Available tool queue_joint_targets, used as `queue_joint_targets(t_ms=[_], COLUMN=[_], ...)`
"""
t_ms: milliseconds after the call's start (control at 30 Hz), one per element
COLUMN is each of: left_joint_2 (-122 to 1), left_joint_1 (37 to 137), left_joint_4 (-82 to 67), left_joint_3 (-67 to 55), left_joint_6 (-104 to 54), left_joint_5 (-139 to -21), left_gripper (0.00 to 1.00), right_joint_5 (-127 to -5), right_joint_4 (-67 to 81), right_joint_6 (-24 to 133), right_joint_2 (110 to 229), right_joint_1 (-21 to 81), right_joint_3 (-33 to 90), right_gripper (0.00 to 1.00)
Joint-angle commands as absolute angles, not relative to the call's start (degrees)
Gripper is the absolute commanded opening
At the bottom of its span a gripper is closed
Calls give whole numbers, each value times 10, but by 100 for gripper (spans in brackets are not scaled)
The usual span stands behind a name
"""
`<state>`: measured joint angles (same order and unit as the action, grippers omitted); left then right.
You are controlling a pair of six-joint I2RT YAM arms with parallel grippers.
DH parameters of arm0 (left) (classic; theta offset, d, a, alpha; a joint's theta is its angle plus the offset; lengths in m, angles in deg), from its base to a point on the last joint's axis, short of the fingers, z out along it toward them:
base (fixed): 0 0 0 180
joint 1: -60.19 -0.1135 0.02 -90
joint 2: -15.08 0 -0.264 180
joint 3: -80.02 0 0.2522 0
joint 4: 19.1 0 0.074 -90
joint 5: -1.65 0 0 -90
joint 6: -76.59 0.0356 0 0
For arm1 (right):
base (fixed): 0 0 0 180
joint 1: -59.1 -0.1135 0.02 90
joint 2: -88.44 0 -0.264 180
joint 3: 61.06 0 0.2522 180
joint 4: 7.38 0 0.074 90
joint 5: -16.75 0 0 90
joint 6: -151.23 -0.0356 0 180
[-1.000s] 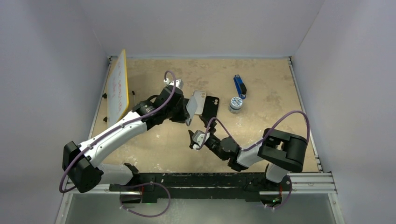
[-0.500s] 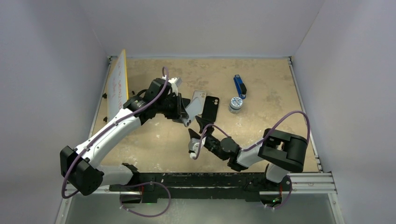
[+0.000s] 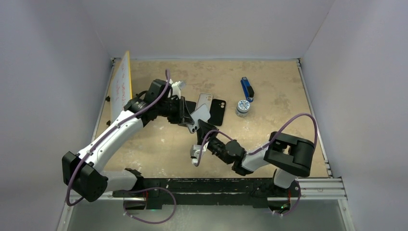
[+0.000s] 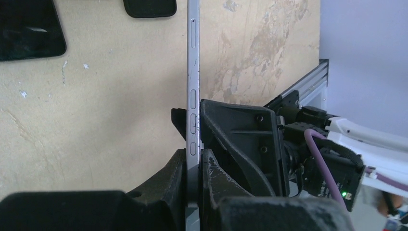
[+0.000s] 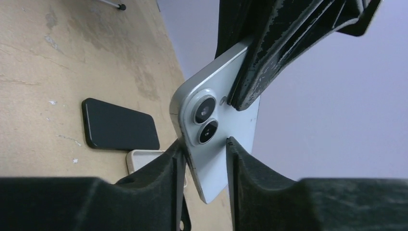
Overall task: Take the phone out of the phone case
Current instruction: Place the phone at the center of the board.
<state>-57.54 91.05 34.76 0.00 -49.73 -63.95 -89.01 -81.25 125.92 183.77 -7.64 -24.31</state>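
1. The phone is held bare above the tabletop, apparently so both arms can reach it.
2. The left fingers are clamped on its flat faces.
3. The right fingers stand apart, straddling its camera corner, probably ready to take hold.
4. A black case lies on the tabletop just beside.

Lab cell; white walls; aluminium rail

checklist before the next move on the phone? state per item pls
1. Left claw clamped on the phone: ok, a finger presses each face.
2. Phone out of its case: ok. The right wrist view shows its bare back and lenses, and the black case lies apart from it.
3. Right claw straddling the phone's camera end: ok.
4. Right claw actually gripping: not yet.
5. Jar apart from both arms: ok.
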Motion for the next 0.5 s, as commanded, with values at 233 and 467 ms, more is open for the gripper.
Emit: queue_joint_targets(t_ms=[233, 467], left_joint_2=[-557, -510], left_joint_1=[877, 871], left_joint_4=[279, 282], left_joint_3=[26, 18], left_joint_6=[-523, -514], left_joint_5=[-514, -612], left_gripper=[3, 51], right_joint_5=[-916, -932], right_joint_4=[-1000, -991], right_joint_6=[1245, 1137], right_joint_2=[1836, 1795], right_joint_1=[-80, -80], right_joint_3=[-238, -261], right_gripper=[0, 0])
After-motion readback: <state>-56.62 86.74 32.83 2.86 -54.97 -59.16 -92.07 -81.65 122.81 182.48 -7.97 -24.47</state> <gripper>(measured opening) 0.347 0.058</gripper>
